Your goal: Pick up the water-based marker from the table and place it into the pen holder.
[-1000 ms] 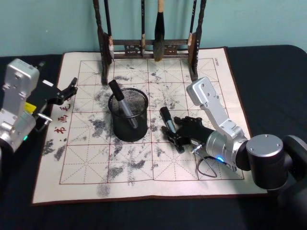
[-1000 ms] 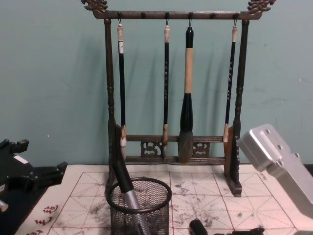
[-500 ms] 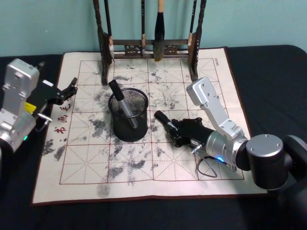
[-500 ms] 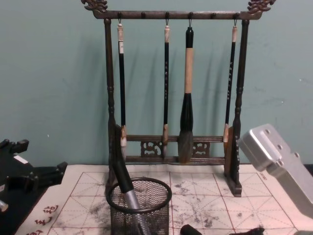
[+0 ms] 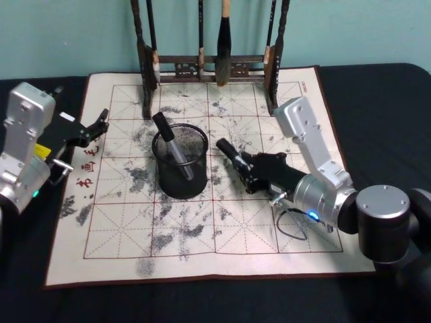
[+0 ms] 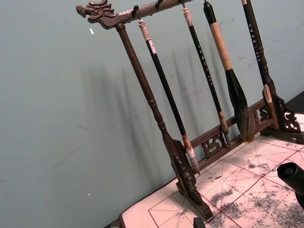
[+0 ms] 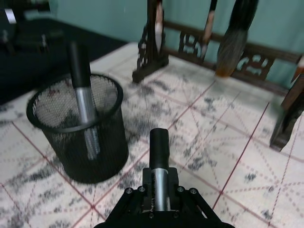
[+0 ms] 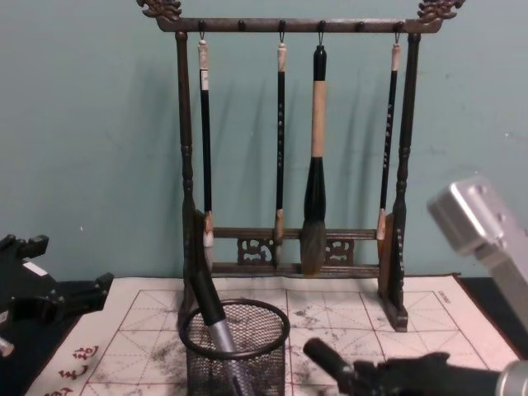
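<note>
Water-based marker, black-capped with a silver barrel [image 5: 227,151]: where is it sitting relative to the right pincer [image 5: 248,169]?

Inside it. The pincer is clamping the silver barrel between both fingers. The black cap is sticking out past the fingertips, pointing toward the holder and tilting upward, and it is riding clear of the mat.

And the small round cup of black wire mesh, the pen holder [image 5: 178,183]?

It is standing upright just beyond the marker's cap, to the pincer's left, near but not touching. A second black-capped silver pen [image 5: 168,141] is already leaning inside it.

What is lying under the pincer?

A white calligraphy mat with red grid lines and grey ink stains [image 5: 222,229] is spreading over the black tabletop [image 5: 377,101]. The pincer is hovering above the mat.

Anything ahead of the pincer?

A tall dark carved wooden brush rack [image 5: 209,67] is standing at the mat's far edge, well beyond the fingertips, with brushes [image 5: 222,47] hanging from it.

Other arm?

The left pincer [image 5: 94,126] is idling on the far side of the holder from the right pincer, well apart, over the mat's left edge.
</note>
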